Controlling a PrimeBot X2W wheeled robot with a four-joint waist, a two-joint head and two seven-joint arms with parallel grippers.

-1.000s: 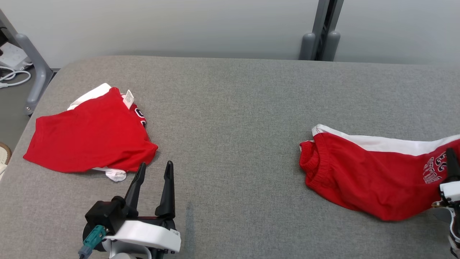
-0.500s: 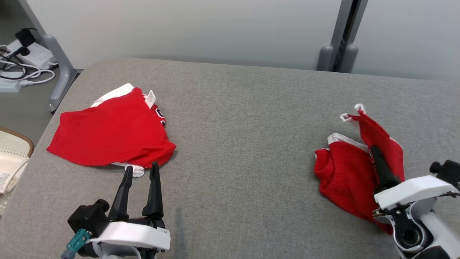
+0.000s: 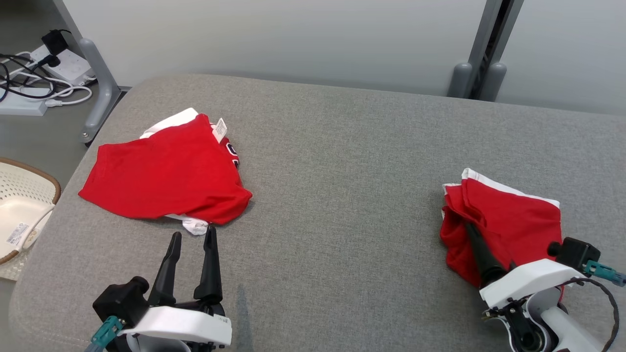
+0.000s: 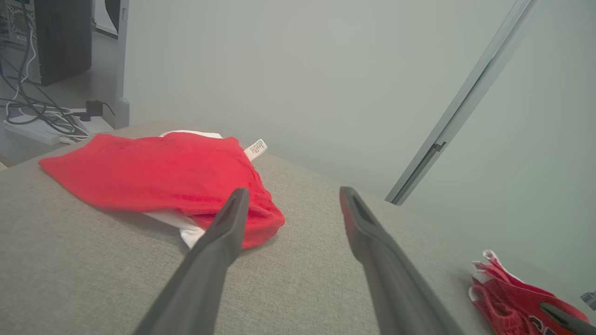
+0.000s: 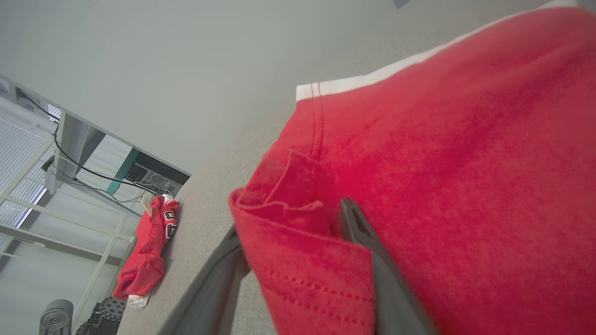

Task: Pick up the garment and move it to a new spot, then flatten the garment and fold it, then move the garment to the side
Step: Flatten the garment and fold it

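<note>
The garment (image 3: 166, 181), a red jersey with white sleeve edges and a small white tag (image 3: 220, 129), lies folded at the table's left; it also shows in the left wrist view (image 4: 163, 172) and far off in the right wrist view (image 5: 149, 251). My left gripper (image 3: 193, 231) rests open just short of its near hem, holding nothing (image 4: 293, 190). A second red garment (image 3: 513, 220) with a white stripe lies doubled over at the right. My right gripper (image 3: 469, 227) reaches into its folded edge, jaws apart, a loose fold of red cloth (image 5: 298, 218) between the fingers.
The grey padded table (image 3: 342, 171) has open room through its middle. Off its left edge stand a white woven basket (image 3: 19, 195), a power strip with cables (image 3: 44, 73) and a grey frame leg (image 3: 100, 93). A grey post (image 3: 477, 73) rises behind the far edge.
The head camera has swung left. My right gripper carried the second garment's far end up and over, laying it doubled on itself, then opened its jaws. The left gripper has shifted a little to the left.
</note>
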